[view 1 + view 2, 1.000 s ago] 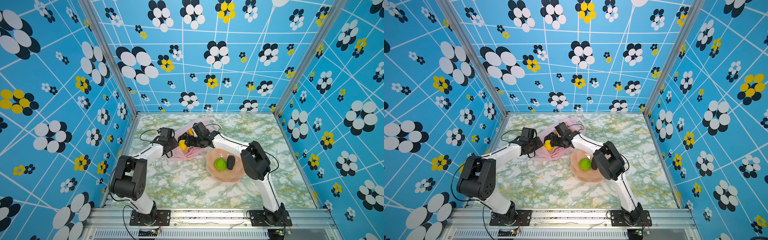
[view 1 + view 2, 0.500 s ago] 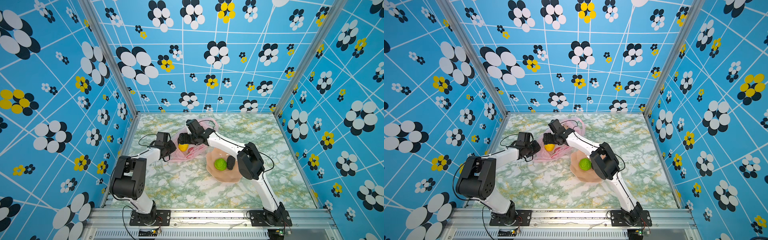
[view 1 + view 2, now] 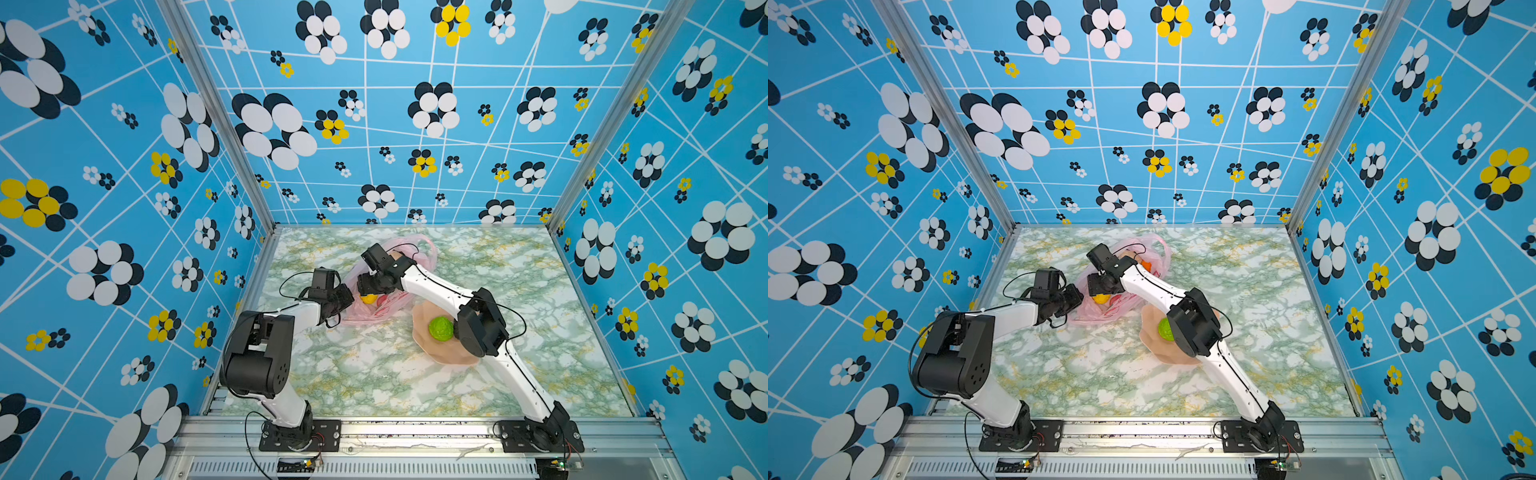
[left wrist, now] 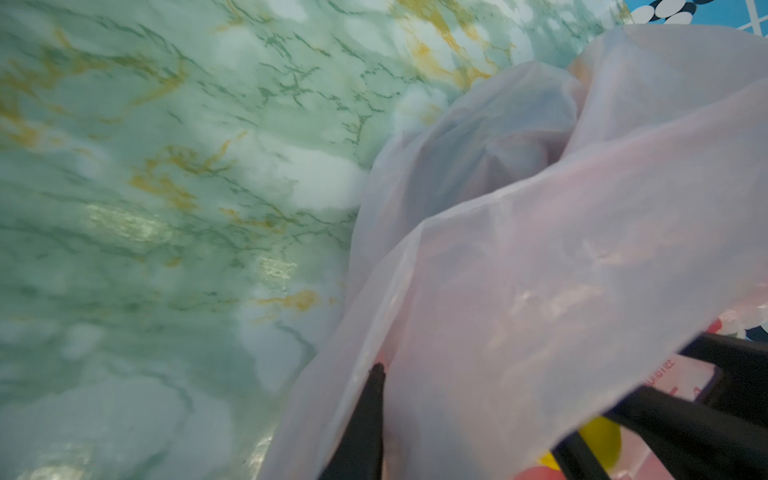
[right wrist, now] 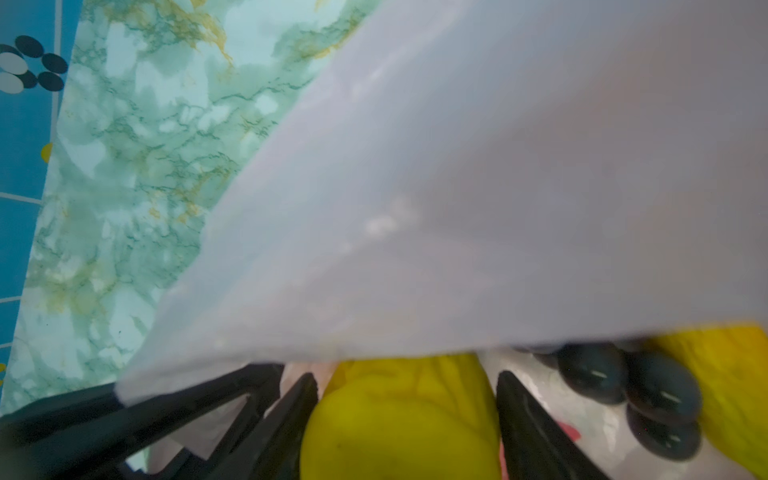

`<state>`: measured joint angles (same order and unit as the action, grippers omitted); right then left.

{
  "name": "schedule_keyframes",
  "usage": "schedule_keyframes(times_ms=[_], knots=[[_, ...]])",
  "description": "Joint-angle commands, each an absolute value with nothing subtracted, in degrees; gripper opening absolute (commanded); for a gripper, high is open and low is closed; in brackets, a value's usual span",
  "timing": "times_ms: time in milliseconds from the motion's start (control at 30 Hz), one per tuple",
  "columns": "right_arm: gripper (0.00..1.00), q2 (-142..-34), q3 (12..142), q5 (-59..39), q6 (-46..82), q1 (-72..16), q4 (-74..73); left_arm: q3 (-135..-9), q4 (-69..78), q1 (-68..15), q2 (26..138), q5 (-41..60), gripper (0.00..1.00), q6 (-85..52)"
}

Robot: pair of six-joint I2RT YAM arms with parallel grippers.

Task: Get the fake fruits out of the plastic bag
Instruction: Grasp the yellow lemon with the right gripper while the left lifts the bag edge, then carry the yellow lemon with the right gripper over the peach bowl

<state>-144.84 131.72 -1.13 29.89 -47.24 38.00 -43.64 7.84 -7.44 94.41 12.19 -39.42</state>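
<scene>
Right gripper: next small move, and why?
Probably close the right gripper on the yellow fruit. In the right wrist view its open jaws flank that fruit inside the plastic bag, with the black grapes off to one side, so no repositioning looks needed before lifting it out.

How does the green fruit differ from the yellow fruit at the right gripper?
The green fruit lies on the dish; the yellow fruit is inside the plastic bag. Nothing grips the green fruit; the yellow fruit sits between the right gripper's fingers. Both are small and rounded.
</scene>
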Motion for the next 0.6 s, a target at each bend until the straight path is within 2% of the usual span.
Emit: schedule_keyframes(times_ms=[0,233,567], knots=[[0.64,-146.6,135.0,1.4,28.7,-47.9,43.0,-42.3,8.8,-7.0,94.2,12.7,0.17,-39.9],[0.53,-145.9,136.1,2.9,28.3,-48.5,45.8,-41.5,8.7,-7.0,92.8,11.5,0.16,-39.8],[0.52,-140.3,133.2,3.4,27.4,-48.5,46.1,-41.0,9.6,-6.9,92.9,11.6,0.16,-39.8]])
